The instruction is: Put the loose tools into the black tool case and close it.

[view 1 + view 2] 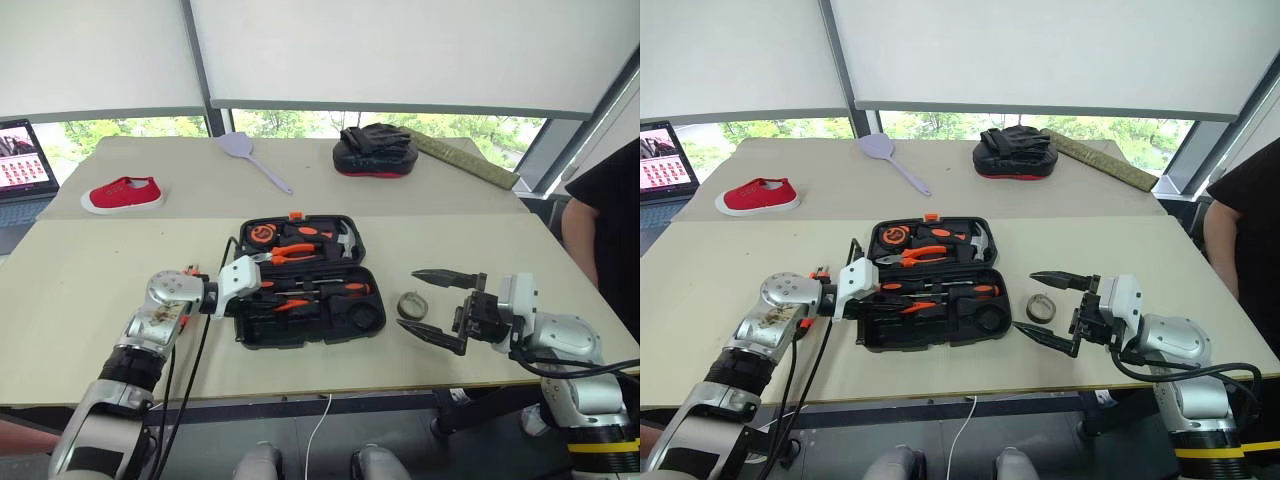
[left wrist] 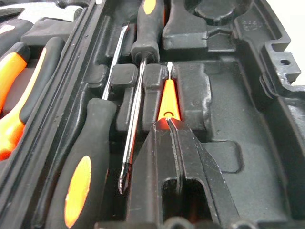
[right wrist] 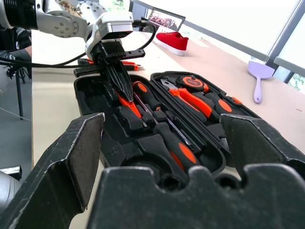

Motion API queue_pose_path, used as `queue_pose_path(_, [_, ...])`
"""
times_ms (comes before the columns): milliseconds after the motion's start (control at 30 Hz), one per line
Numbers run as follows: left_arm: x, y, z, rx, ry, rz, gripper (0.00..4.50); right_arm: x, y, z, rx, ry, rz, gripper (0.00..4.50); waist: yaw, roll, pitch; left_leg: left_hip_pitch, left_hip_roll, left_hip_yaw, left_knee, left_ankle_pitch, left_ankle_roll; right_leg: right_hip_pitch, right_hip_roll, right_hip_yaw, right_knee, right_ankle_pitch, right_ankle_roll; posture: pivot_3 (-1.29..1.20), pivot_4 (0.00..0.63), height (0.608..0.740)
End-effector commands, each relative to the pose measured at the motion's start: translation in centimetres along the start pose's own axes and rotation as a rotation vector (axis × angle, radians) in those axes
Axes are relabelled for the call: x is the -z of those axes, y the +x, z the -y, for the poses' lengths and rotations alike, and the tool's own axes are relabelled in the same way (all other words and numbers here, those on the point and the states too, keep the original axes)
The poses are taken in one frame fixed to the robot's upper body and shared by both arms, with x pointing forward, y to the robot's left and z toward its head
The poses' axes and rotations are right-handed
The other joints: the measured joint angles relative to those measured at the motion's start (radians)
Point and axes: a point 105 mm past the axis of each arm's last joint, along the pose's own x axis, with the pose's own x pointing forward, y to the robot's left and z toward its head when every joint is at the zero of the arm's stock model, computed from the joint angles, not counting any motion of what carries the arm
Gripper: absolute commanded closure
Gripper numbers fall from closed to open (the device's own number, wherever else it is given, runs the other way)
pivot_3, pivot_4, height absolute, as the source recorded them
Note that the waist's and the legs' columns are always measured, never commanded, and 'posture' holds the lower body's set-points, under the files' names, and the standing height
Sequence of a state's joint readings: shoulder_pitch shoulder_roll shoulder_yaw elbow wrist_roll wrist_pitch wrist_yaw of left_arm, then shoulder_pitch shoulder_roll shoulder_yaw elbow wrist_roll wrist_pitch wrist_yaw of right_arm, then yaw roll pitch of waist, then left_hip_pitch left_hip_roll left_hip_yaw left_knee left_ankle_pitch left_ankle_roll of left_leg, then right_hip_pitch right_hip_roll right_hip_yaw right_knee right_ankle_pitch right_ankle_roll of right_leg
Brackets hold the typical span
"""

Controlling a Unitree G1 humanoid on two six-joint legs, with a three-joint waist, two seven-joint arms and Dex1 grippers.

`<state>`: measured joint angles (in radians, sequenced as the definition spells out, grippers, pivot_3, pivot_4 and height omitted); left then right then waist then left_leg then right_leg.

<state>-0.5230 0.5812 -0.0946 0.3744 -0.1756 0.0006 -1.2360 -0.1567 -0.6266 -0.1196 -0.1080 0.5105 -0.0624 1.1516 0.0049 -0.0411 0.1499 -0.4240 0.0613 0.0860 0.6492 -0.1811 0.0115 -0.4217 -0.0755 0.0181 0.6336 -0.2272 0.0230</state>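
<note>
The black tool case point(image 1: 300, 341) lies open on the near table, with pliers, a tape measure and a hammer in its far half. Its near half holds two long screwdrivers point(image 2: 82, 175) with orange-and-black handles. My left gripper point(image 2: 169, 125) reaches into that near half from the left, shut on the orange utility knife, which lies over a moulded slot. The small dark tape roll point(image 1: 411, 304) lies on the table just right of the case. My right gripper point(image 1: 406, 298) stands wide open, its fingertips on either side of the roll in the head views.
On the far table lie a red shoe point(image 1: 123, 193), a lilac spatula point(image 1: 250, 155) and a black padded mitt point(image 1: 375, 152). A laptop point(image 1: 22, 160) sits at the far left. A person in black point(image 1: 605, 220) stands at the right edge.
</note>
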Motion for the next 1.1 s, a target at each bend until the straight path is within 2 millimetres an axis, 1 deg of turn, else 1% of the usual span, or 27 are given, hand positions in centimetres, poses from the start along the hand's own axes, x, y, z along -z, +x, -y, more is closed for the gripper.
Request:
queue_pose_path(33, [-2.0, -4.2, -0.8, -0.135, 0.000, 0.166, 3.41, -0.9, -0.4, 0.7, 0.033, -0.089, 0.030, 0.00, -0.008, 0.000, 0.000, 0.000, 0.001, 0.000, 0.000, 0.000, 0.000, 0.000, 0.000, 0.000, 0.000, 0.000, 0.000, 0.00, 0.150, 0.740])
queue_pose_path(67, [-2.1, -5.6, -0.7, -0.173, -0.015, 0.191, 3.15, -1.0, -0.5, 0.8, 0.037, -0.100, 0.037, 0.00, -0.012, 0.000, 0.000, 0.000, 0.001, 0.000, 0.000, 0.000, 0.000, -0.001, 0.001, 0.000, 0.000, 0.000, -0.001, 0.00, 0.150, 0.740])
queue_pose_path(100, [-1.9, -7.1, -0.5, -0.216, -0.031, 0.199, 2.66, -1.1, -0.5, 0.8, 0.039, -0.114, 0.047, 0.00, -0.016, 0.000, 0.000, 0.000, 0.002, 0.000, -0.001, 0.000, 0.000, -0.001, 0.001, 0.000, 0.000, 0.000, -0.001, 0.00, 0.150, 0.740])
queue_pose_path(133, [-1.5, -8.6, -0.1, -0.254, -0.046, 0.191, 2.39, -1.2, -0.4, 0.6, 0.031, -0.126, 0.064, 0.00, -0.021, 0.000, 0.000, 0.000, 0.002, 0.000, -0.002, 0.000, 0.000, -0.001, 0.001, 0.000, 0.000, 0.000, -0.001, 0.00, 0.150, 0.740])
queue_pose_path(167, [-0.9, -10.0, 0.7, -0.281, -0.066, 0.163, 1.94, -1.2, -0.4, 0.4, 0.021, -0.133, 0.069, 0.00, -0.024, 0.000, 0.000, 0.000, 0.002, 0.000, -0.003, 0.000, 0.000, -0.001, 0.001, 0.000, -0.001, 0.000, -0.001, 0.00, 0.150, 0.740])
queue_pose_path(233, [0.3, -13.3, 1.8, -0.392, -0.119, 0.105, 1.23, -1.2, -0.4, -0.2, -0.002, -0.122, 0.100, 0.00, -0.029, 0.000, 0.000, 0.001, 0.003, 0.001, -0.004, 0.000, -0.001, -0.001, 0.001, -0.001, -0.001, -0.001, -0.002, 0.00, 0.150, 0.740])
queue_pose_path(267, [0.8, -15.4, 2.2, -0.492, -0.144, 0.087, 0.81, -1.3, -0.3, -0.5, -0.019, -0.094, 0.120, 0.00, -0.028, 0.000, 0.000, 0.002, 0.004, 0.001, -0.005, -0.001, -0.001, -0.001, 0.000, -0.001, -0.001, -0.001, -0.002, 0.00, 0.150, 0.740])
queue_pose_path(333, [1.5, -18.3, 2.8, -0.642, -0.179, 0.058, 0.08, -1.7, -0.2, -1.0, -0.046, -0.051, 0.158, 0.00, -0.021, 0.000, 0.000, 0.002, 0.005, 0.001, -0.005, -0.001, -0.002, -0.001, -0.001, -0.001, -0.001, -0.001, -0.003, 0.00, 0.150, 0.740])
queue_pose_path(367, [1.8, -19.3, 3.1, -0.693, -0.191, 0.044, 0.03, -1.9, -0.2, -1.2, -0.057, -0.035, 0.173, 0.00, -0.018, 0.000, 0.001, 0.002, 0.006, 0.001, -0.005, -0.001, -0.002, -0.001, -0.001, -0.002, -0.002, -0.001, -0.003, 0.00, 0.150, 0.740])
queue_pose_path(400, [2.6, -20.8, 3.7, -0.769, -0.225, 0.015, 0.03, -2.2, 0.0, -1.4, -0.068, -0.018, 0.194, 0.00, -0.012, 0.000, 0.001, 0.002, 0.006, 0.001, -0.005, -0.001, -0.002, -0.001, -0.002, -0.002, -0.002, -0.001, -0.003, 0.00, 0.150, 0.740])
queue_pose_path(433, [4.4, -23.0, 5.1, -0.856, -0.304, -0.059, 0.03, -2.2, 0.3, -1.9, -0.103, -0.013, 0.200, 0.00, -0.009, 0.000, 0.001, 0.002, 0.006, 0.002, -0.004, -0.001, -0.003, 0.000, -0.003, -0.004, -0.002, -0.002, -0.003, 0.00, 0.150, 0.740])
queue_pose_path(467, [5.4, -24.5, 6.2, -0.911, -0.357, -0.112, 0.03, -2.1, 0.4, -2.3, -0.126, -0.011, 0.200, 0.00, -0.009, 0.000, 0.000, 0.002, 0.007, 0.003, -0.004, -0.002, -0.006, -0.001, -0.003, -0.004, -0.003, -0.004, -0.007, 0.00, 0.150, 0.740])
queue_pose_path(500, [6.4, -26.2, 7.3, -0.972, -0.408, -0.157, 0.03, -1.9, 0.5, -2.7, -0.153, -0.023, 0.194, 0.00, -0.010, -0.001, 0.000, 0.003, 0.007, 0.004, -0.004, -0.005, -0.010, -0.001, -0.004, -0.004, -0.003, -0.005, -0.007, 0.00, 0.150, 0.740])
queue_pose_path(533, [6.9, -27.7, 7.9, -1.043, -0.431, -0.192, 0.03, -1.6, 0.4, -2.9, -0.169, -0.025, 0.184, 0.00, -0.013, -0.001, 0.000, 0.003, 0.008, 0.004, -0.005, -0.005, -0.011, 0.000, -0.004, -0.004, -0.003, -0.006, -0.007, 0.00, 0.150, 0.740])
queue_pose_path(600, [7.1, -29.3, 8.4, -1.119, -0.442, -0.221, 0.03, -1.2, 0.2, -3.1, -0.183, -0.025, 0.176, 0.00, -0.007, -0.001, 0.000, 0.003, 0.008, 0.005, -0.005, -0.006, -0.012, -0.001, -0.004, -0.005, -0.003, -0.008, -0.004, 0.00, 0.150, 0.740])
queue_pose_path(633, [7.3, -30.2, 8.9, -1.150, -0.458, -0.261, 0.03, -1.1, 0.2, -3.1, -0.194, -0.028, 0.172, 0.00, -0.001, -0.001, 0.000, 0.003, 0.008, 0.004, -0.005, -0.007, -0.013, -0.004, -0.004, -0.006, -0.004, -0.008, -0.004, 0.00, 0.150, 0.740])
queue_pose_path(667, [7.5, -30.5, 9.5, -1.147, -0.492, -0.285, 0.03, -1.0, 0.1, -3.0, -0.203, -0.036, 0.167, 0.00, 0.003, -0.002, 0.000, 0.004, 0.008, 0.005, -0.005, -0.007, -0.014, -0.004, -0.006, -0.007, -0.004, -0.008, -0.004, 0.00, 0.150, 0.740])
queue_pose_path(733, [7.3, -30.5, 10.0, -1.135, -0.514, -0.302, 0.03, -0.9, 0.0, -2.8, -0.209, -0.039, 0.161, 0.00, 0.005, -0.002, -0.001, 0.004, 0.008, 0.005, -0.005, -0.008, -0.015, -0.005, -0.008, -0.008, -0.004, -0.008, -0.004, 0.00, 0.150, 0.740])
queue_pose_path(800, [6.7, -29.6, 9.7, -1.110, -0.538, -0.284, 0.03, -0.8, 0.0, -2.6, -0.204, -0.041, 0.159, 0.00, 0.007, -0.002, -0.001, 0.004, 0.007, 0.005, -0.005, -0.008, -0.015, -0.005, -0.013, -0.011, -0.004, -0.008, -0.004, 0.00, 0.150, 0.740])
queue_pose_path(933, [3.9, -24.7, 7.2, -1.008, -0.571, -0.202, 0.03, -1.0, 0.5, -1.7, -0.184, -0.040, 0.167, 0.00, 0.011, -0.002, 0.000, 0.002, 0.007, 0.005, -0.006, -0.008, -0.016, -0.007, -0.017, -0.014, -0.004, -0.008, -0.004, 0.00, 0.150, 0.740])
queue_pose_path(1000, [3.2, -22.3, 6.0, -1.001, -0.683, -0.148, 0.03, -1.2, 0.7, -1.6, -0.195, -0.039, 0.177, 0.00, 0.013, -0.002, 0.000, 0.002, 0.007, 0.006, -0.006, -0.008, -0.016, -0.007, -0.017, -0.015, -0.004, -0.008, -0.004, 0.00, 0.150, 0.740])
queue_pose_path(1033, [2.7, -21.0, 5.2, -1.004, -0.703, -0.127, 0.03, -1.2, 0.8, -1.6, -0.208, -0.040, 0.179, 0.00, 0.011, -0.002, 0.000, 0.002, 0.007, 0.006, -0.006, -0.008, -0.016, -0.005, -0.017, -0.015, -0.003, -0.008, -0.004, 0.00, 0.150, 0.740])
queue_pose_path(1100, [2.0, -19.0, 4.0, -1.012, -0.715, -0.119, 0.03, -1.3, 1.0, -1.7, -0.219, -0.040, 0.181, 0.00, 0.009, -0.002, 0.000, 0.002, 0.007, 0.006, -0.006, -0.008, -0.015, -0.002, -0.016, -0.015, -0.003, -0.007, -0.004, 0.00, 0.150, 0.740])
